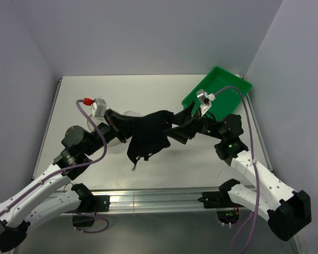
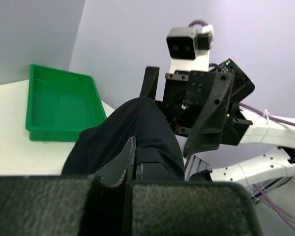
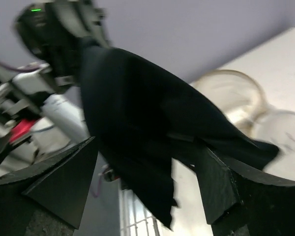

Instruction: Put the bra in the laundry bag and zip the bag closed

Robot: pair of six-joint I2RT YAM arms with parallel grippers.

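The black bra (image 1: 148, 135) hangs in the air over the middle of the table, a thin strap dangling below it. My left gripper (image 1: 123, 126) is shut on its left edge; in the left wrist view the fabric (image 2: 132, 128) is pinched between the pads (image 2: 132, 164). My right gripper (image 1: 176, 127) is open at the bra's right side. In the right wrist view the bra (image 3: 132, 108) hangs between the spread fingers (image 3: 147, 169) without being clamped. The mesh laundry bag (image 3: 231, 91) lies on the table beyond, blurred, its tan rim showing. In the top view it (image 1: 130, 112) is mostly hidden.
A green plastic tray (image 1: 222, 87) stands at the back right of the table, just behind the right arm, and also shows in the left wrist view (image 2: 59, 105). White walls enclose the table on three sides.
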